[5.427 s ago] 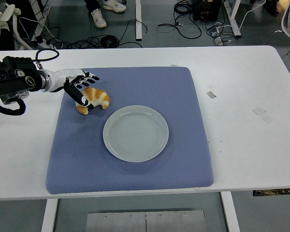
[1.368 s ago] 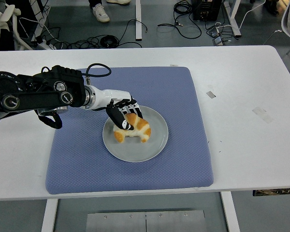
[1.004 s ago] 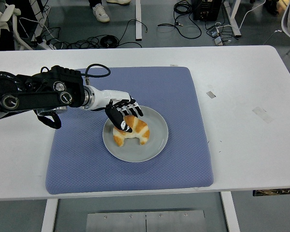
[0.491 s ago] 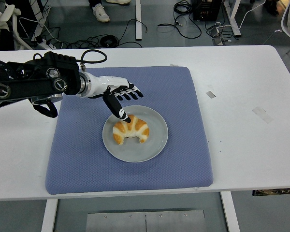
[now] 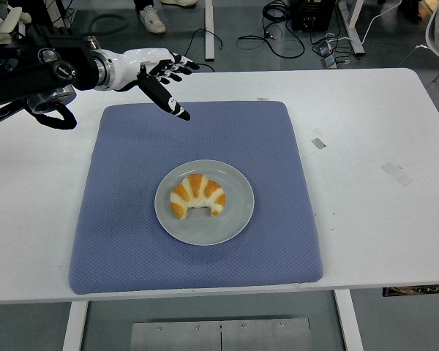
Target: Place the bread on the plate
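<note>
Risk from here looks pretty low honestly. The bread sits on the plate in the middle of the frame, and the left hand is up in the upper left, well apart from it, fingers spread and holding nothing. The only way I see this going wrong is the arm sweeping low over the blue mat and clipping the plate rim, which could slide the plate or tip the bread off. Otherwise it should just stay put.

The bread itself is a croissant-shaped piece, golden orange with paler stripes, curved with its open side facing the bottom of the frame. It lies flat and fully inside the rim, a bit left of the plate's centre. No right hand in the shot.
</note>
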Controlling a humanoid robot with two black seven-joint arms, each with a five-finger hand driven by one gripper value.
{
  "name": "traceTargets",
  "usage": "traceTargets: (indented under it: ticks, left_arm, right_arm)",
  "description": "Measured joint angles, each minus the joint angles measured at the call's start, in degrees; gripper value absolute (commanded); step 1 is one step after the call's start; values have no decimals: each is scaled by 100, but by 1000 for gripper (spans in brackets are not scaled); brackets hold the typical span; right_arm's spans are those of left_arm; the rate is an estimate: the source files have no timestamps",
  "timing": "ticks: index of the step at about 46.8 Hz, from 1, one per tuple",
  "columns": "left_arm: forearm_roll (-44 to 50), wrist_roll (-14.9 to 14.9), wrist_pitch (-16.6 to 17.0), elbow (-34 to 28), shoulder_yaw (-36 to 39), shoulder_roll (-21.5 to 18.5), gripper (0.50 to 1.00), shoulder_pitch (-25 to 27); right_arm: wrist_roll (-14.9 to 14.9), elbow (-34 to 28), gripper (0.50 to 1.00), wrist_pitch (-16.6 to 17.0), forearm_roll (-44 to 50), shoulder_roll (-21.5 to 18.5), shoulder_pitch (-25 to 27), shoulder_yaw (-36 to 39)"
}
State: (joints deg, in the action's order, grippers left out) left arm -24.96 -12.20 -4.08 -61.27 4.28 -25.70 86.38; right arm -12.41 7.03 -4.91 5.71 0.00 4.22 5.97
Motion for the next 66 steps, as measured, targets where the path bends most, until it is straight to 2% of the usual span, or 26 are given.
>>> traceTargets:
  ticks: [15,23,39,44,51,57,66]
  left_arm:
    - [40,64,-4,1204,-1602,1,980,-779]
    - [127,110,-5,1271,-2236,-1,981,-1207]
    - [697,280,1,1598,-2931,-282,981,-1470]
    - [936,507,-11,1889,-3162,-246,981,-1587]
    - [1137,993,-13,1953,-3256,-248,981,-1848]
    - [1228,1264,-17,2179,-3379,-245,981,-2040]
    - [1688,1351,-21,2592,-3740,20,983,-2329]
  right_arm:
    - [0,0,1000,0,0,0,-1,2]
    - [1,0,1000,0,0,0,-1,1]
    - [1,0,1000,0,0,0,1,3]
    - [1,0,1000,-1,0,0,1,2]
    - [2,0,1000,-2,0,0,1,1]
    - [0,1,1000,-2,0,0,0,1]
    - [2,1,1000,-2,-1,0,1,3]
